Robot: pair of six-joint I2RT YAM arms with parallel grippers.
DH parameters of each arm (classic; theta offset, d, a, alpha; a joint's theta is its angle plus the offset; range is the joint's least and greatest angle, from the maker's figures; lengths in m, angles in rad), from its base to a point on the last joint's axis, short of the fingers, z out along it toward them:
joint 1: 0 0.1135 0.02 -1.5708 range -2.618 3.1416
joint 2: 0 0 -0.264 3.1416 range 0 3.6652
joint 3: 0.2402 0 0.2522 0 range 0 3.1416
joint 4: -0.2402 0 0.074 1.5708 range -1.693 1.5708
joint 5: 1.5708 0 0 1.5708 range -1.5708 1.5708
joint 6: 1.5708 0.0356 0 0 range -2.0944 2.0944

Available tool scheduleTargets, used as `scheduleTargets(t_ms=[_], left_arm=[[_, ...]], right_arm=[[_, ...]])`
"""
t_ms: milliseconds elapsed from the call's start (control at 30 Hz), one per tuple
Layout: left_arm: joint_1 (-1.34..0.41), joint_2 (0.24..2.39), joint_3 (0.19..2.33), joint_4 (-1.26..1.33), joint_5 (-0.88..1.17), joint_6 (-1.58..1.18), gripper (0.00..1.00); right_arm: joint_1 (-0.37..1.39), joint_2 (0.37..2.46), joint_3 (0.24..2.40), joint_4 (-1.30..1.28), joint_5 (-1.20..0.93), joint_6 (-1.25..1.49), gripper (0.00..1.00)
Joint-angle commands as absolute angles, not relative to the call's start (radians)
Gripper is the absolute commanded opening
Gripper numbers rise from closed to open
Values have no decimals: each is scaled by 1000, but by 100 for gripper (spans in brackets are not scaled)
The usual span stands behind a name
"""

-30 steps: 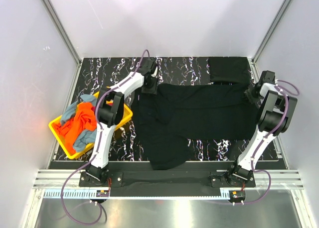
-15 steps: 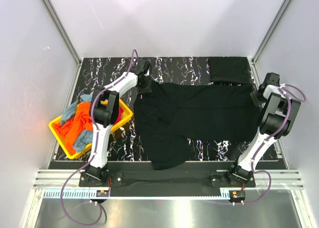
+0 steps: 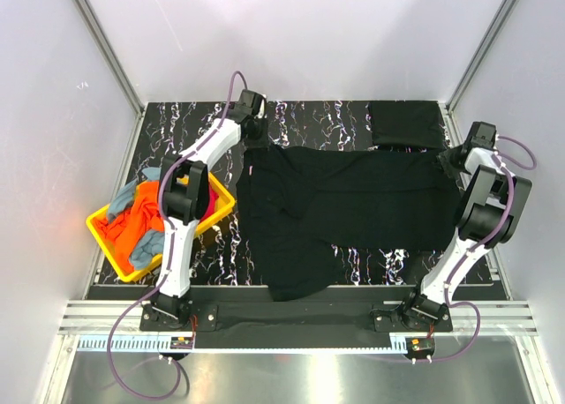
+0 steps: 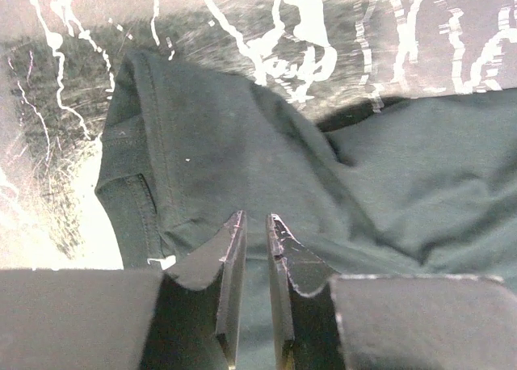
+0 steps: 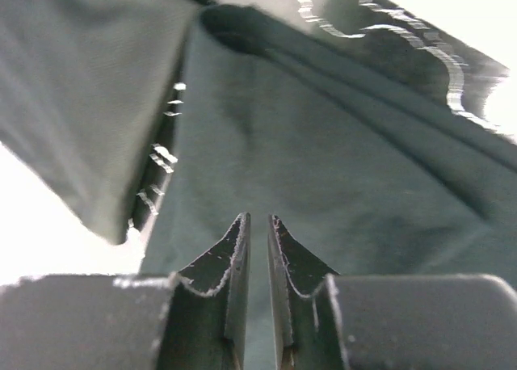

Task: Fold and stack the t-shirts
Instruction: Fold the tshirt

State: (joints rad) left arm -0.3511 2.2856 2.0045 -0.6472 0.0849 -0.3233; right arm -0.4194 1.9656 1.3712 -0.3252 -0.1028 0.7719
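While my left arm stretches far up the table [image 3: 203, 245], my left hand [image 3: 256, 132] [image 4: 255, 218] sits at the upper left corner of the spread black t-shirt [image 3: 353, 201] [image 4: 242, 144], pointing down at it. Fingers narrow, just a slit. Cloth lies right at the tips, and I cannot tell if it is pinched.

My right hand [image 3: 452, 161] [image 5: 258, 218] is at the shirt's upper right corner. Fingers are also nearly together, just over the black t-shirt [image 5: 339, 160], which lies beneath the tips.

The shirt lies wide across the middle of the frame between both hands, one part drooping toward the lower centre. A folded black t-shirt [image 3: 404, 122] lies at upper right, just above my right hand. A yellow tray [image 3: 95, 222] sits at left beside my left arm, holding an orange t-shirt [image 3: 132, 228] and grey-blue cloth [image 3: 124, 195].

Count: two black tees on the table, one tray, one orange tee. The number of grey-blue pieces is unclear.
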Motion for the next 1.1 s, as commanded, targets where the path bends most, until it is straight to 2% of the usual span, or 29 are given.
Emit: scheduleTargets(t_ms=[0, 267, 467, 633, 767, 900, 1000, 1067], left_arm=[[-330, 2342, 2025, -658, 92, -330, 20], [-284, 2326, 1922, -696, 3, -406, 19], [-279, 2270, 1819, -667, -38, -439, 20], [-279, 2275, 1835, -655, -6, -466, 20], [-279, 2286, 1853, -647, 63, -471, 23], [-279, 2293, 1888, -637, 110, -450, 25], [-279, 2301, 1911, -635, 117, -445, 25], [-281, 2315, 1924, -629, 147, -431, 25]], right_arm=[[-407, 1997, 1434, -281, -141, 756, 20], [-408, 2059, 1479, -385, 49, 814, 18], [-410, 2052, 1414, -413, 168, 928, 17], [-426, 2049, 1355, -417, 210, 985, 17], [-436, 2048, 1358, -417, 192, 950, 17], [-436, 2028, 1436, -416, 85, 818, 20], [-434, 2003, 1465, -419, 6, 729, 16], [-434, 1977, 1456, -420, -33, 692, 8]])
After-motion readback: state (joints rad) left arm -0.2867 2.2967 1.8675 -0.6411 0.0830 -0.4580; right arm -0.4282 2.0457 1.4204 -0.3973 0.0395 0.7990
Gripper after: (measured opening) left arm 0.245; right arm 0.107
